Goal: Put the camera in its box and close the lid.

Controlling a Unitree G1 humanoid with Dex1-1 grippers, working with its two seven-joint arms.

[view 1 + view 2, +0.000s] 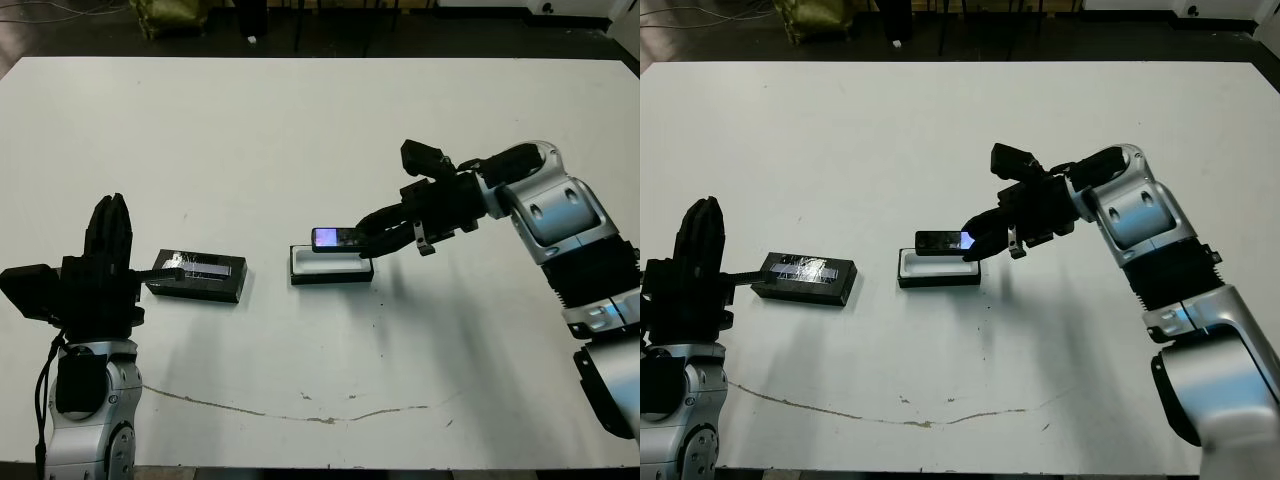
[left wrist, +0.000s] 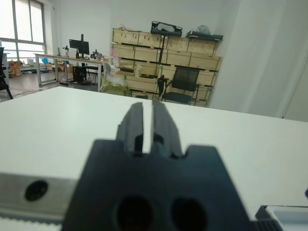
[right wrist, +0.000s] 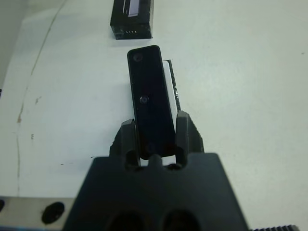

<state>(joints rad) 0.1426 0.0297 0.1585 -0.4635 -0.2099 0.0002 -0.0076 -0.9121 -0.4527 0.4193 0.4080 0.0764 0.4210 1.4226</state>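
Right wrist view shows the slim black bar-shaped camera clamped between the right gripper's two black fingers, held just above the shallow white-lined black box near the white table's middle. Toward the left edge lies the flat black lid with its silvery strip; beside it the left gripper points upward, fingers together.

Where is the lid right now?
In the head views the lid lies flat on the table's left side, apart from the box to its right, just to the right of the left gripper; nothing holds it.
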